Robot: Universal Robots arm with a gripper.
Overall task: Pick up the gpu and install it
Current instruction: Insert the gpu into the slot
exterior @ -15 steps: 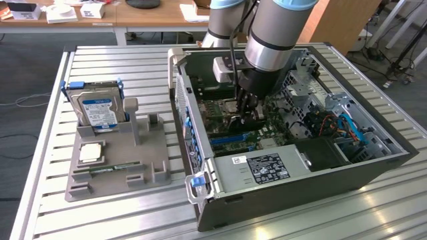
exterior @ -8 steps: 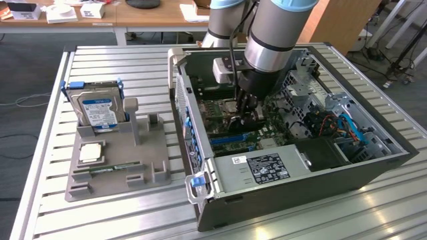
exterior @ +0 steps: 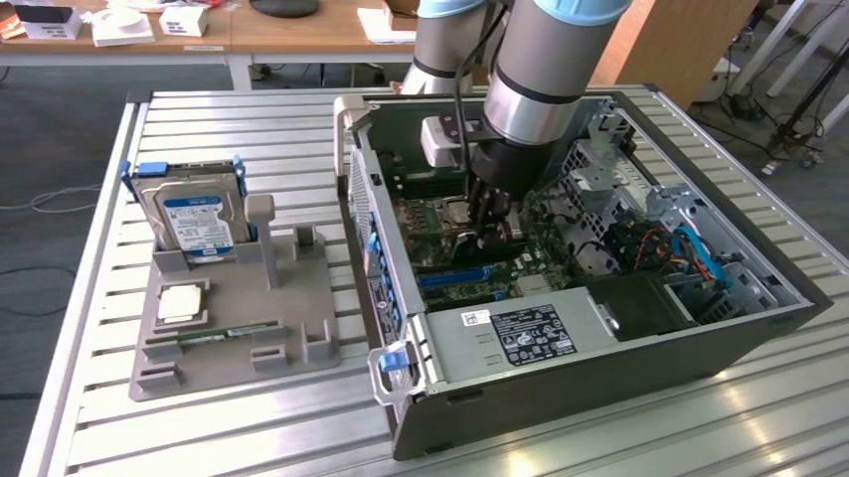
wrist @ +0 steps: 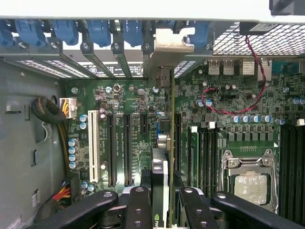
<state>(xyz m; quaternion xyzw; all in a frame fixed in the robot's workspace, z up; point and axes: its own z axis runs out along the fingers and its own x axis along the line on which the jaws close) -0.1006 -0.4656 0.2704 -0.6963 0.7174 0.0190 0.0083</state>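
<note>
My gripper (exterior: 488, 227) reaches down into the open computer case (exterior: 743, 328) over the motherboard. In the wrist view the gripper (wrist: 164, 212) is shut on the gpu (wrist: 170, 143), a thin dark card seen edge-on, with a black finger (wrist: 138, 207) on either side. The card stands upright over a slot on the green motherboard (wrist: 138, 100). Its silver bracket (wrist: 167, 45) sits at the case's rear wall, among the blue slot clips (wrist: 100, 31). Whether the card's edge is fully down in the slot is hidden.
Beside the card lie two black slots (wrist: 119, 150) and a white slot (wrist: 93, 150); on its other side are the CPU socket (wrist: 250, 183) and a red cable (wrist: 238, 102). A grey holder (exterior: 233, 328) at the exterior view's left carries a blue-railed hard drive (exterior: 197, 214).
</note>
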